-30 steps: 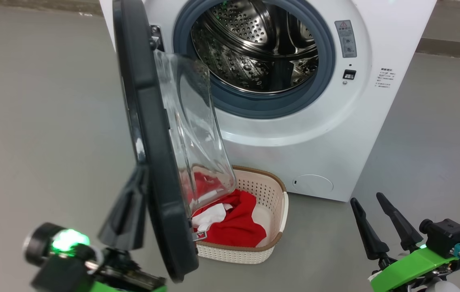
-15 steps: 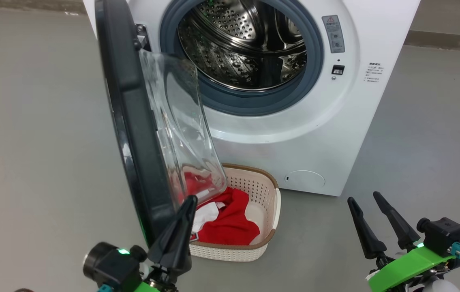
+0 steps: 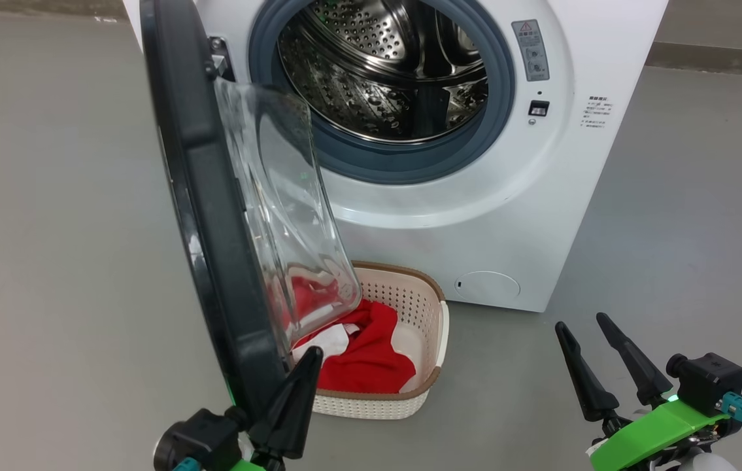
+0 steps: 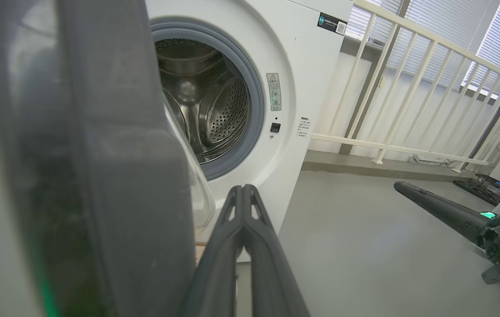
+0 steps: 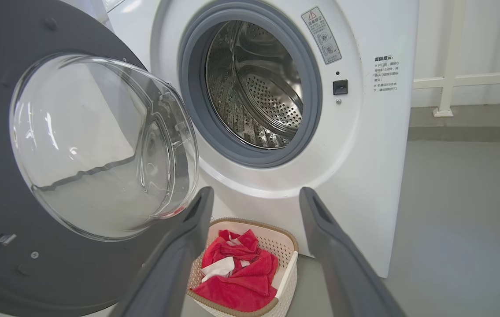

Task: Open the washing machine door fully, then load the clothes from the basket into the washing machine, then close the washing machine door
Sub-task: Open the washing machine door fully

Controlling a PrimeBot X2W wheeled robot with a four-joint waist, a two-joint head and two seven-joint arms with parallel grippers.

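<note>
At the lower left, the left gripper [image 3: 310, 358] has its two dark fingers pressed flat together with nothing between them, tips pointing up right at the bottom edge of the washing machine door [image 3: 204, 216]. Whether they touch the rim cannot be told. In the left wrist view the black rim stands just to this gripper's left, blurred and very close.

The door is swung out on its hinge, roughly edge-on to the head camera. Its clear glass bowl [image 3: 279, 209] bulges to the right of the rim, above and ahead of the left gripper's tips.

Just ahead of those tips and a little to their right, the basket [image 3: 435, 330] sits on the grey floor [image 3: 50, 261] at the foot of the washing machine [image 3: 540, 216], partly under the door's glass. The clothes [image 3: 367, 366] lie heaped in it (red, with a white patch), mostly on the side nearer the door. Further ahead and higher, the steel drum [image 3: 384, 72] shows inside its grey seal [image 3: 410, 167].

Off to the right, the right gripper [image 3: 581, 322] hangs low over the floor, well apart from the machine, its fingers spread wide and holding nothing. In the right wrist view the basket and clothes lie between its two fingers, ahead and below — the door is to its front left and the drum mouth ahead and above.
</note>
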